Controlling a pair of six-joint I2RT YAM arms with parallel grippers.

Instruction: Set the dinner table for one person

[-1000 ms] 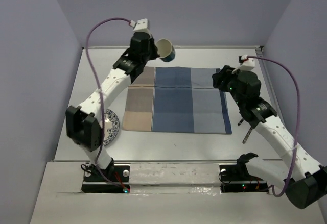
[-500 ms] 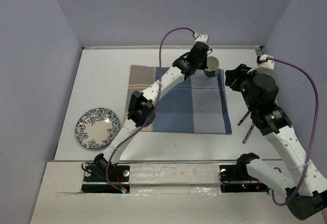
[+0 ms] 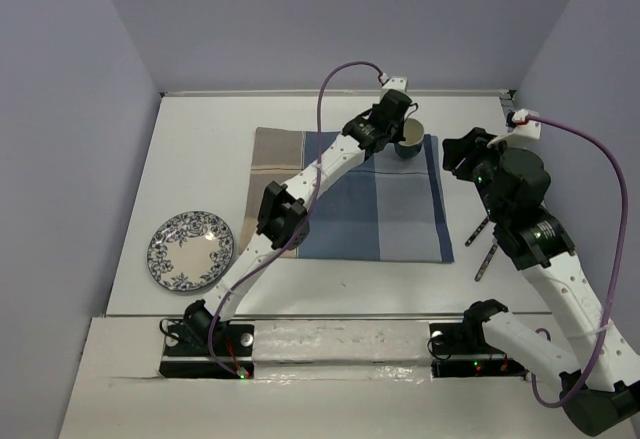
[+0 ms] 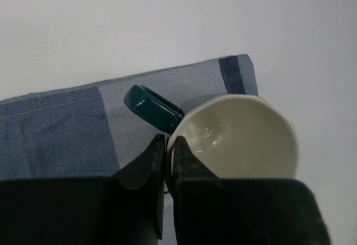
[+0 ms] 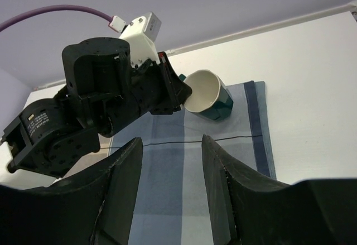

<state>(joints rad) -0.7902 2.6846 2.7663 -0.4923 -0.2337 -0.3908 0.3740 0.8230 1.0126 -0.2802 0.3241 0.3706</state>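
Top external view, Jo: where's the left arm?

Reaching right across the dinner table [image 3: 200,149], that big white top everything sits on. The left gripper [image 3: 398,129] is over the far right corner of the placemat [image 3: 350,199], with a cup [image 3: 411,139] in it.

Proper grip?

Left wrist view says yes. One finger is inside the rim and one outside, pinched on the wall right by the dark green handle. The cup is cream inside, green outside, and tipped to one side, not upright.

Is it down on the cloth?

Can't tell. It's over that corner, by the dark blue border stripe, but I couldn't say whether the base touches.

And the right arm?

The right gripper [image 5: 172,142] hangs near that same corner, close to the cup but apart from it. Its jaws are apart with nothing between them, and plaid cloth shows through the gap.

Anything else out?

A blue-patterned plate [image 3: 190,250] sits on the table left of the placemat, nearer the arms' bases and well apart from the cup. Two thin utensils [image 3: 483,244] lie on bare table just right of the placemat, partly under the right arm. They're too small to tell which.
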